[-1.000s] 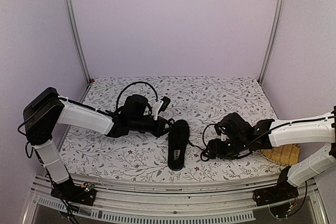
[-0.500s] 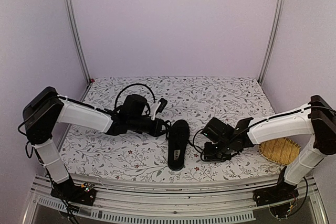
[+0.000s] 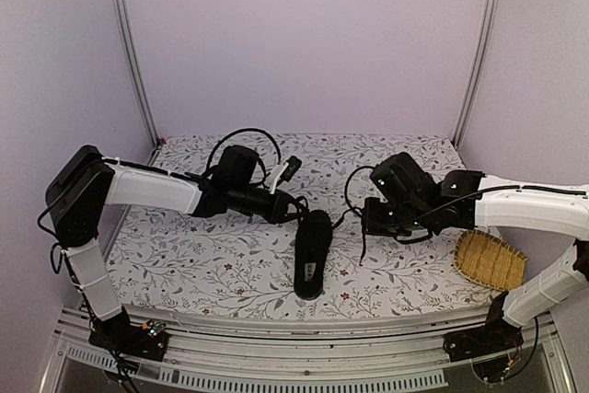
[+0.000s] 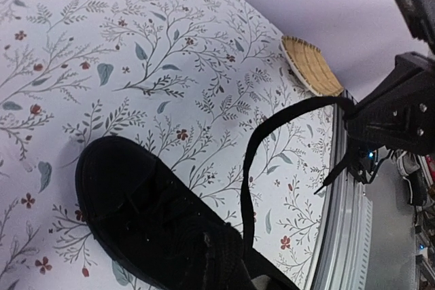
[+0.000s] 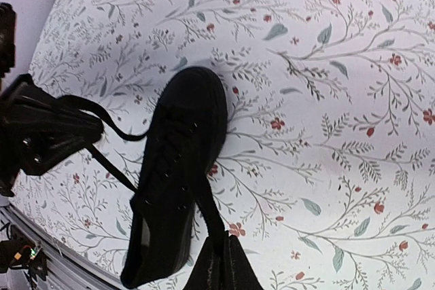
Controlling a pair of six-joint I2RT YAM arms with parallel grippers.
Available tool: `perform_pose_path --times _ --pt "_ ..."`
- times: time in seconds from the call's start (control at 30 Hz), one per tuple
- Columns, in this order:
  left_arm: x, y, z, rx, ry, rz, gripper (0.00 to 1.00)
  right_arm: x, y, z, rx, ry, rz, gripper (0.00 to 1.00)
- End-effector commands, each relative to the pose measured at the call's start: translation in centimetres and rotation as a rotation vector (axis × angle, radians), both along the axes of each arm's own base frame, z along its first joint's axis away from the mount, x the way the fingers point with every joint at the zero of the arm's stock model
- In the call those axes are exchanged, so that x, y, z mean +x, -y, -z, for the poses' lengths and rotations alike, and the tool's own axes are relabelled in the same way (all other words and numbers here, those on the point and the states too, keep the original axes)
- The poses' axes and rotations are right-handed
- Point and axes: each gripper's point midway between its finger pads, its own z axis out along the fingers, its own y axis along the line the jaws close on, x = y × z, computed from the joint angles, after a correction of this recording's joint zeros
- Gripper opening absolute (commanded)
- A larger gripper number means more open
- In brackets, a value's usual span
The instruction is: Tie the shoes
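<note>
The left hand [image 3: 294, 212] is clenched on the left lace [image 5: 129, 136] and the right hand [image 3: 368, 218] on the right lace [image 4: 246, 181]. Between them, the black shoe [image 3: 311, 250] lies mid-frame. A woven tray [image 3: 490, 260] sits on the floral bench [image 3: 230, 264] at lower right, well apart.

Left wrist view: shoe [image 4: 149, 229] heel cut off by the bottom edge. Left pincer [image 4: 257, 282] is only a dark blurred sliver there, hiding where the lace [image 4: 248, 188] starts.
Right wrist view: right pincer [image 5: 224, 266] cropped by the bottom edge, lace end hanging out of sight below its grip.
Top view: lace too thin to trace. Both pincers read black on black, jaws unreadable. Insole label [image 3: 310, 271] print too small.
</note>
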Motion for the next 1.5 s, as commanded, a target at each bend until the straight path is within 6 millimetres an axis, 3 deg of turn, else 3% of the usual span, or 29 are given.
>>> perform_pose_path --times 0.0,0.17,0.37,0.47,0.8,1.47 --pt "0.0 0.4 1.0 0.011 0.003 0.135 0.01 2.9 -0.2 -3.3 -0.003 0.119 -0.044 0.02" --pt "0.6 1.4 1.0 0.019 0.010 0.191 0.05 4.7 -1.9 -7.0 0.096 0.205 -0.113 0.02" --pt "0.4 2.2 0.0 -0.020 0.021 0.231 0.12 6.0 -2.8 -8.8 0.176 0.242 -0.168 0.02" --pt "0.2 2.4 1.1 -0.020 -0.005 0.252 0.15 6.5 -2.7 -8.9 0.171 0.250 -0.175 0.02" --pt "-1.0 3.4 1.5 -0.053 -0.034 0.316 0.23 7.9 -2.4 -9.0 0.188 0.257 -0.175 0.02" --pt "-1.5 5.3 0.5 -0.071 -0.012 0.365 0.50 8.9 -3.4 -9.1 0.217 0.246 -0.189 0.02"
